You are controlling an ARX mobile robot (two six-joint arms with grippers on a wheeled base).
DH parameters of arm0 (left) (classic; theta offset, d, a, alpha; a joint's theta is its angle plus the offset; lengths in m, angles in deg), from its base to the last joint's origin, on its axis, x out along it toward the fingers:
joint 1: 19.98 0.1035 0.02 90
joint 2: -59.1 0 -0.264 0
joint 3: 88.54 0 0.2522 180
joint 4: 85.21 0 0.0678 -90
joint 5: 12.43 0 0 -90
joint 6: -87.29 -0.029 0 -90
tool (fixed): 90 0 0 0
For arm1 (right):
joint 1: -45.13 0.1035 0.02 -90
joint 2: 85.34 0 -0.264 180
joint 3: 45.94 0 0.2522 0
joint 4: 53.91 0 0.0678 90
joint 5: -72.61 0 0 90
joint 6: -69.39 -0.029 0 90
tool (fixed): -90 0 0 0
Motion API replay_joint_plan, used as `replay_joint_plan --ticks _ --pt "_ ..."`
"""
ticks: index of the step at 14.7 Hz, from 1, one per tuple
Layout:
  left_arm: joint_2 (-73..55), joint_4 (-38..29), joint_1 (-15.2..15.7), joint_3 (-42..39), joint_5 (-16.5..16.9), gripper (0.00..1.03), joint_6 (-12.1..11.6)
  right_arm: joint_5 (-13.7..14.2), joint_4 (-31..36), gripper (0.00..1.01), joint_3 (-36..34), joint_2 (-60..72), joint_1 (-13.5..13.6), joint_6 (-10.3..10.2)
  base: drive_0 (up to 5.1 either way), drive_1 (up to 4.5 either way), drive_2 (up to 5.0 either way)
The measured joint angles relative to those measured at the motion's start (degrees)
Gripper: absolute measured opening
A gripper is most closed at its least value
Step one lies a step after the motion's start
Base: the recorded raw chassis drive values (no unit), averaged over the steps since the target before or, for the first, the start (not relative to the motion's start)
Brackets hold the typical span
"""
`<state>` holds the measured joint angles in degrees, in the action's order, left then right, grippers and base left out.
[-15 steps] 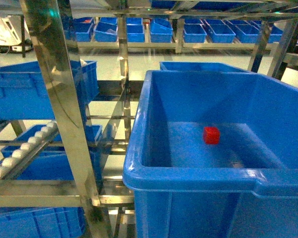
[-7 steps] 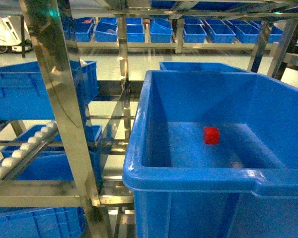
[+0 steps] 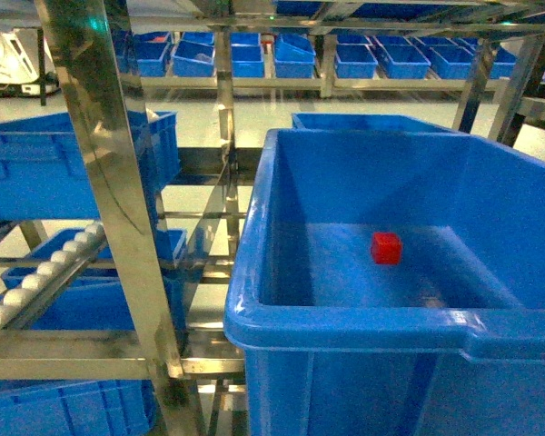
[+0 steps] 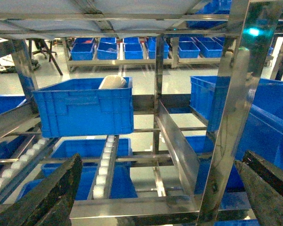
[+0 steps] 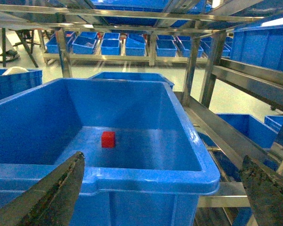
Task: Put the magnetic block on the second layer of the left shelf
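Note:
The magnetic block (image 3: 386, 248), a small red cube, lies on the floor of a big deep blue tub (image 3: 345, 327); nothing touches it. The right wrist view shows the same block (image 5: 108, 139) inside that tub (image 5: 146, 174). My right gripper (image 5: 162, 188) is open, its dark fingers spread either side of the tub's near rim, short of the block. My left gripper (image 4: 160, 188) is open and empty in front of the steel shelf tier of rails and white rollers (image 4: 104, 169). Neither gripper shows in the head view.
A shiny steel upright (image 3: 118, 200) stands left of the tub, and it also rises close by in the left wrist view as a post (image 4: 231, 117). A blue crate (image 4: 85, 106) holding a white object (image 4: 112, 82) sits on the tier behind. More blue bins line far racks.

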<state>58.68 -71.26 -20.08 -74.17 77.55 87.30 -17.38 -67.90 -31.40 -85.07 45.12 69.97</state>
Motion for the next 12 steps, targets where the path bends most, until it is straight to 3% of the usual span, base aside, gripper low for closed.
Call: replay_joint_plan --ticks 12 --pt "0.0 0.0 0.0 0.0 0.0 0.98 0.0 0.0 0.0 0.98 0.0 0.0 0.0 0.0 0.0 0.0 0.0"
